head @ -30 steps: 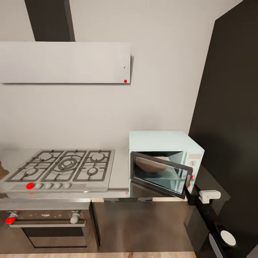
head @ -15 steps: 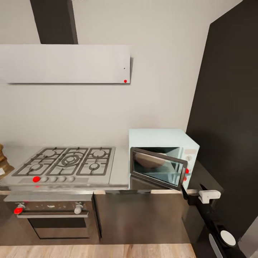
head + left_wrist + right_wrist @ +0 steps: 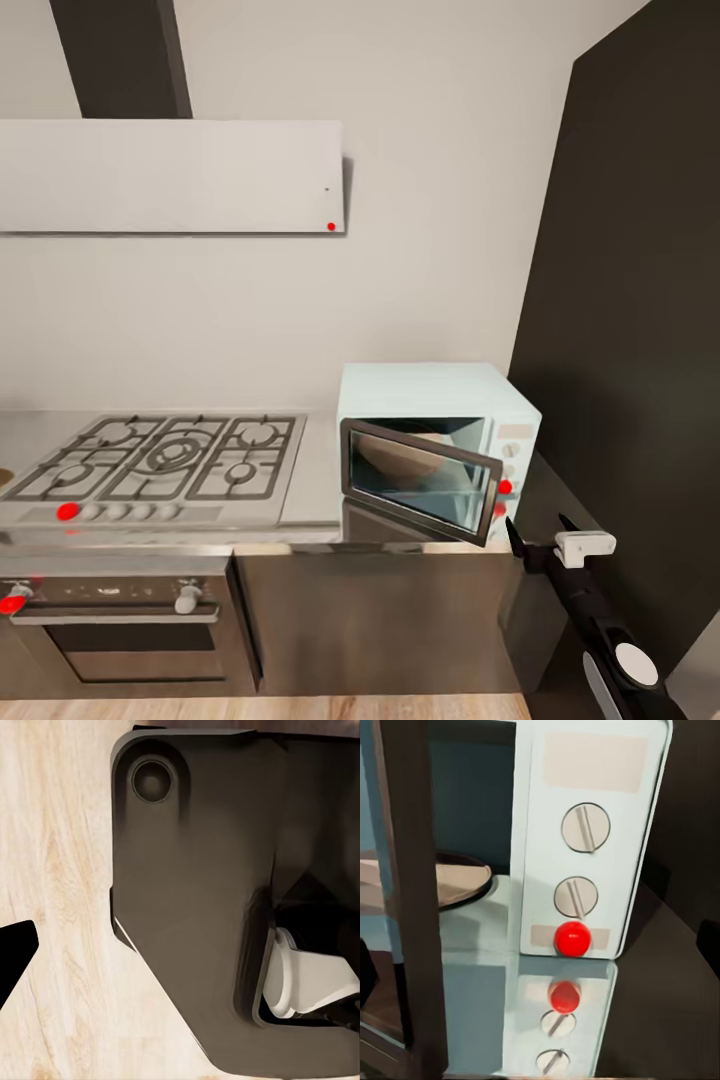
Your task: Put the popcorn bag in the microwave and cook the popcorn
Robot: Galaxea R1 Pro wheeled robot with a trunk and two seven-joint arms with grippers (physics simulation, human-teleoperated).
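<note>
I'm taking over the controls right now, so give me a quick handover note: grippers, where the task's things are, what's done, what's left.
Right gripper: low, in front of the microwave's right corner; open or shut cannot be told. Left gripper: state can't be told.
Microwave on the countertop, door partly open, turntable bare.
Popcorn bag not located from here.
Done: door opened. Left: fetch bag, load, close, heat.

A steel hob [image 3: 150, 465] with dark grates is the landmark. Above it a pale flat hood [image 3: 170, 176] hangs on the off-white wall [image 3: 430, 250], with a dark flue [image 3: 120, 55] rising from it. Below the hob sits a built-in oven [image 3: 110, 625], beside it dark brown cabinets [image 3: 370, 620]. Far right of the hob stands a tall dark panel [image 3: 630, 330]. Light wood floor [image 3: 60, 870] runs under the cabinets.
</note>
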